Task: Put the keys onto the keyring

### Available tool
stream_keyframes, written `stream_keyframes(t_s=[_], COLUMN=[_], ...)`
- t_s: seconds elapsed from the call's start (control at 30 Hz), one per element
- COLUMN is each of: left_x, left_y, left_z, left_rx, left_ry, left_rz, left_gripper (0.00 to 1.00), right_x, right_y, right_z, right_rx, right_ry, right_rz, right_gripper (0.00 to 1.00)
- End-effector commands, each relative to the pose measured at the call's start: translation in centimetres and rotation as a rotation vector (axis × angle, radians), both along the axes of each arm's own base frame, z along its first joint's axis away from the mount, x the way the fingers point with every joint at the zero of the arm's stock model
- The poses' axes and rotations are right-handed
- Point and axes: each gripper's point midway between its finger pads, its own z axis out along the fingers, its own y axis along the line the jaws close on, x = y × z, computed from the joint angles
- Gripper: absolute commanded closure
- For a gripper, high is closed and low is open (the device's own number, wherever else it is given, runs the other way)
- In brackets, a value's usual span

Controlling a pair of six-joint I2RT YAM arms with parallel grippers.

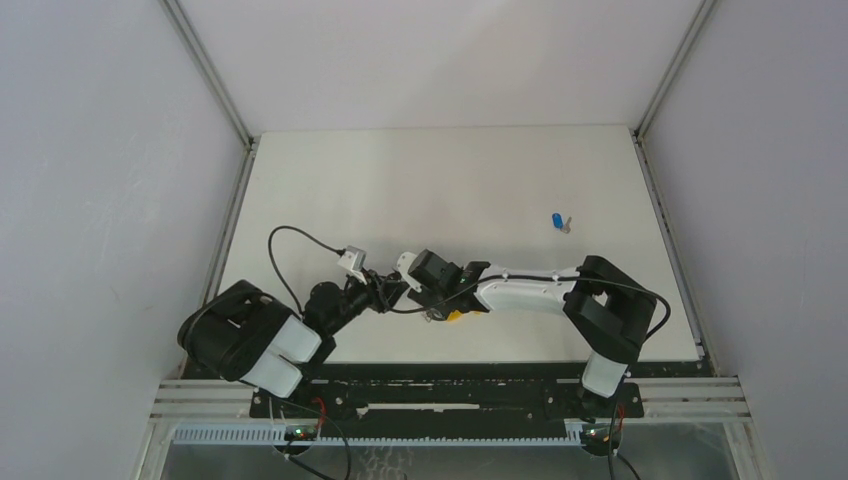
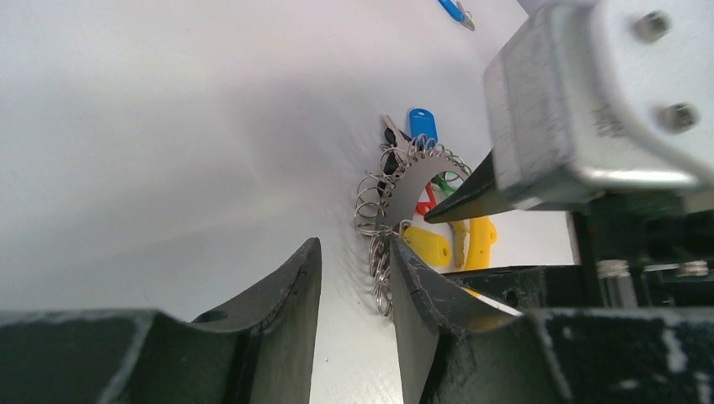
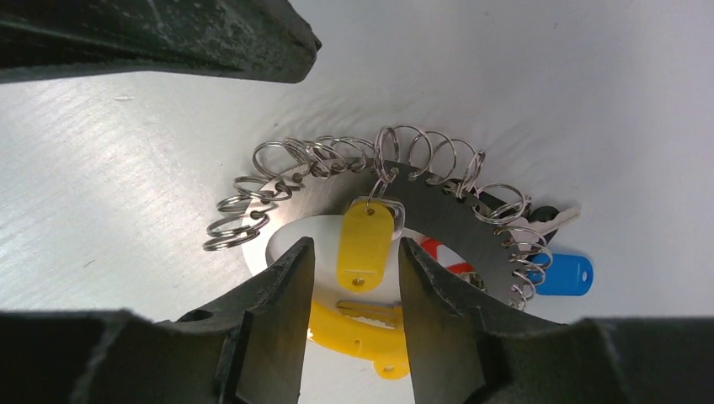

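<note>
The keyring (image 3: 438,210) is a grey crescent plate edged with several small split rings, lying on the table between both arms. A yellow tag (image 3: 364,244) hangs from one ring, right between the tips of my open right gripper (image 3: 355,249) with a gap on each side. Beneath it lie a brass-coloured key blade (image 3: 370,313) and a yellow curved piece (image 3: 362,338). My left gripper (image 2: 354,248) stands open over bare table, the keyring's (image 2: 412,189) end rings (image 2: 380,282) against its right finger (image 2: 417,290). One loose blue key (image 1: 557,221) lies far right, also in the left wrist view (image 2: 453,10).
Blue (image 3: 562,274), red (image 3: 434,248) and black-capped pieces hang on the keyring's right end. The two grippers (image 1: 405,292) crowd together near the table's front edge (image 1: 450,362). Grey walls close in the table at left, right and back.
</note>
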Motion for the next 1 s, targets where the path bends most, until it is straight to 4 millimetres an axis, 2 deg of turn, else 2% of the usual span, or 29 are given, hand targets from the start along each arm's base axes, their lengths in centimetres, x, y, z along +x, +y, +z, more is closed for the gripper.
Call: stream_keyframes(t_s=[0.0,0.17,0.37,0.47,0.57,0.73,0.97], left_x=[1.2,1.2,1.2,1.4,1.5,1.6,1.9], left_y=[-0.8,-0.9,-1.1,-1.4,-1.9,-3.0,-5.2], left_z=[2.6,2.5,2.4,2.3,2.6,3.3,3.5], left_rx=[-0.062,-0.062,-0.061,-0.062,-0.069,-0.062,-0.036], left_ry=[-0.067,-0.064,-0.060,-0.058,-0.064,-0.105,-0.165], left_rz=[-0.008,-0.012,-0.021,-0.034,-0.060,-0.120,-0.255], left_gripper=[0.60,0.60,0.60,0.60,0.60,0.60,0.60], right_x=[0.9,0.6,1.3,1.8,1.9,1.4,1.1], right_y=[1.1,1.1,-0.2,-1.3,-2.1,-2.5,-3.0], right_z=[-0.2,-1.7,-1.7,-1.2,-0.2,1.8,4.3], right_rx=[0.037,0.029,0.038,0.043,0.043,0.077,0.120], right_ry=[0.009,0.039,0.044,0.035,0.023,0.021,0.005], right_rz=[-0.023,-0.020,-0.059,-0.081,-0.072,-0.027,0.009], right_gripper=[0.59,0.60,0.64,0.70,0.81,0.97,1.00])
